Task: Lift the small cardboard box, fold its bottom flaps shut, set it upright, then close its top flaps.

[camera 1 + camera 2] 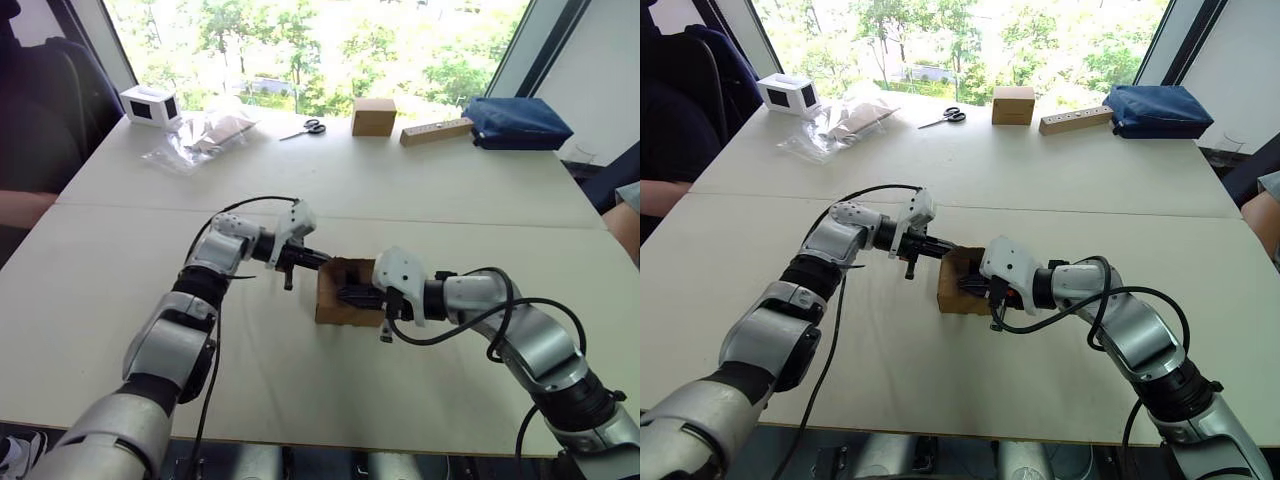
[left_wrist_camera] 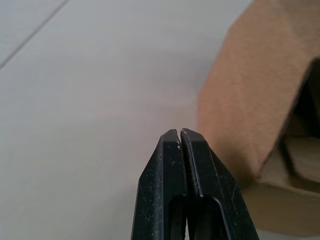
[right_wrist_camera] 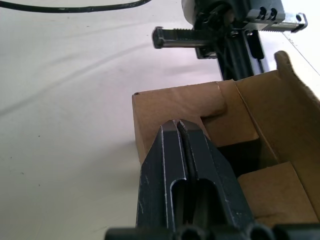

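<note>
Pressing with both tools, you had the left gripper [image 1: 300,262] and the right gripper [image 1: 352,296] pinched shut, holding nothing. Between them sat the small cardboard box [image 1: 335,305] on the table [image 1: 120,290], its open end up. Your right tips poked down among the flaps [image 3: 260,190] inside; your left tips touched its far corner. I think most of the job was left. Far beyond stood scissors [image 1: 305,128], a blocky brown box [image 1: 373,116] and a plastic bag [image 1: 195,140], none in your way.

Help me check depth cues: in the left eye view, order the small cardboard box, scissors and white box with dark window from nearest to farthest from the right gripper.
1. Small cardboard box, at the right gripper.
2. Scissors, far edge, centre.
3. White box, far left corner.
</note>
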`<state>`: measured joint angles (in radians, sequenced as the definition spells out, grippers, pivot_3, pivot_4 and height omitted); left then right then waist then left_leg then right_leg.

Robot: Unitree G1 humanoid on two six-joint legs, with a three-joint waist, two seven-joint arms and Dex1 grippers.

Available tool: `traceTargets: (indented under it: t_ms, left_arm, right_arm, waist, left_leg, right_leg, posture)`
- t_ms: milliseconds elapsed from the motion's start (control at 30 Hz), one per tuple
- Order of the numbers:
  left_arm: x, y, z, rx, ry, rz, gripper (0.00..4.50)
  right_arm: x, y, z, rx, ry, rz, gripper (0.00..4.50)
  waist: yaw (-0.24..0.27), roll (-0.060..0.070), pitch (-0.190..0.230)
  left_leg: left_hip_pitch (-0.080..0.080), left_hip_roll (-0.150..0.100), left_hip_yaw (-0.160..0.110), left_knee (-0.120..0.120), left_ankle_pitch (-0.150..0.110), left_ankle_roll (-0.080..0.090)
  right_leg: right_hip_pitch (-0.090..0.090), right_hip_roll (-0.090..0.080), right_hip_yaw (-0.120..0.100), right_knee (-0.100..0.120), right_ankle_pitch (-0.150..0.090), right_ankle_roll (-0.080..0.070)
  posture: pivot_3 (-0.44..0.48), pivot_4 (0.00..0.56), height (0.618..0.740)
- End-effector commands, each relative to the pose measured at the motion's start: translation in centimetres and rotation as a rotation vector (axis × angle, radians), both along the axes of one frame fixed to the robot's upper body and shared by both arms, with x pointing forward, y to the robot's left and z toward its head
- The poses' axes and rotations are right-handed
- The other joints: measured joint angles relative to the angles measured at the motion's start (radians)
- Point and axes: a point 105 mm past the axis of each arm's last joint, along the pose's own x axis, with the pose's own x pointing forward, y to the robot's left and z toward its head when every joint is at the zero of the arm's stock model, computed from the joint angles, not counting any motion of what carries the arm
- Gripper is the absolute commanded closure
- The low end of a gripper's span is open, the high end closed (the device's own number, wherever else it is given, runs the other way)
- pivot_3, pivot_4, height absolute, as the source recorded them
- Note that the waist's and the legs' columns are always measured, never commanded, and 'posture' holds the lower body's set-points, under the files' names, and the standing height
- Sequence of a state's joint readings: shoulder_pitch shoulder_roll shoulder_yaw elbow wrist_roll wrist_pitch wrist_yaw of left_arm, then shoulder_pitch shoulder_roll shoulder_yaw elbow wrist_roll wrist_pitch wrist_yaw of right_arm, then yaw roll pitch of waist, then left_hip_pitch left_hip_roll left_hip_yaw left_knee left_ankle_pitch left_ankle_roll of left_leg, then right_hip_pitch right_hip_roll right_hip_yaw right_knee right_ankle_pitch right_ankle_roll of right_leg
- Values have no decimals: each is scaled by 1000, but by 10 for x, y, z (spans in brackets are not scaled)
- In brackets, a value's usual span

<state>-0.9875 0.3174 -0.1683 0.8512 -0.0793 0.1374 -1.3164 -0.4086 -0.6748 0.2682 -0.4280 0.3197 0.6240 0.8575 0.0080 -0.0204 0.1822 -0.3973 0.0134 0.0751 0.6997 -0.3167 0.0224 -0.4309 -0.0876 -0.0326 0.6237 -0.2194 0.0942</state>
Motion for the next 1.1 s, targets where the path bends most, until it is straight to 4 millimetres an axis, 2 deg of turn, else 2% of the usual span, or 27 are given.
traceTargets:
  t_ms: [33, 100, 233, 400, 533, 700, 967, 1100]
  left_arm:
    - [10, 29, 36, -89, -104, 110, 4432]
    - [0, 42, 50, -132, -108, 116, 4432]
    - [-45, 49, 65, -150, -77, 43, 4432]
    - [-88, 45, 61, -90, -32, -13, 4432]
    - [-107, 36, 50, -58, 8, -56, 4432]
    - [-111, 23, 24, -23, 28, -74, 4432]
    - [-100, 10, 6, -14, 4, -72, 4432]
    - [-96, 8, 5, -37, 8, -64, 4432]
  right_arm:
    - [1, 1, 11, 21, -38, 16, 4500]
    - [0, 0, 12, 24, -37, 21, 4500]
    - [3, -2, 12, 29, -40, 16, 4500]
    - [3, -3, 10, 42, -28, 14, 4500]
    - [3, -3, 8, 43, -21, 17, 4500]
    - [3, -1, 9, 49, -21, 21, 4500]
    - [2, 1, 10, 41, -33, 29, 4500]
    - [2, 1, 11, 38, -39, 28, 4500]
  waist:
    - [-4, 0, 0]
    - [-12, 0, 0]
    - [-20, 0, 0]
    - [-16, 0, 0]
    - [-18, 0, 0]
    - [-17, 0, 0]
    - [-17, 0, 0]
    - [-17, 0, 0]
  left_leg:
    - [0, 0, 0, 0, 0, 0]
    - [0, 1, 0, 0, 0, 0]
    - [0, 1, 0, 0, 0, 0]
    - [0, 0, 0, 0, 0, -1]
    - [1, 0, 0, 0, 0, -1]
    - [1, 0, 0, 0, 0, -1]
    - [2, 0, 1, 0, 0, -1]
    - [2, 0, 1, 0, 0, -1]
  right_leg:
    - [0, 0, 0, 1, 0, 0]
    - [-1, 0, 0, 2, 0, 0]
    - [-2, 0, 0, 3, 0, 0]
    - [-1, -1, 0, 3, 0, 0]
    - [-1, -1, 1, 3, 0, 0]
    - [0, 0, 1, 3, 0, 0]
    - [0, 0, 1, 3, 0, -1]
    - [0, 0, 1, 3, 0, -1]
  posture:
    - [0, 150, 740]
    - [0, 150, 740]
    - [0, 150, 740]
    - [0, 150, 740]
    - [0, 150, 740]
    - [0, 150, 740]
    - [0, 150, 740]
    - [0, 150, 740]
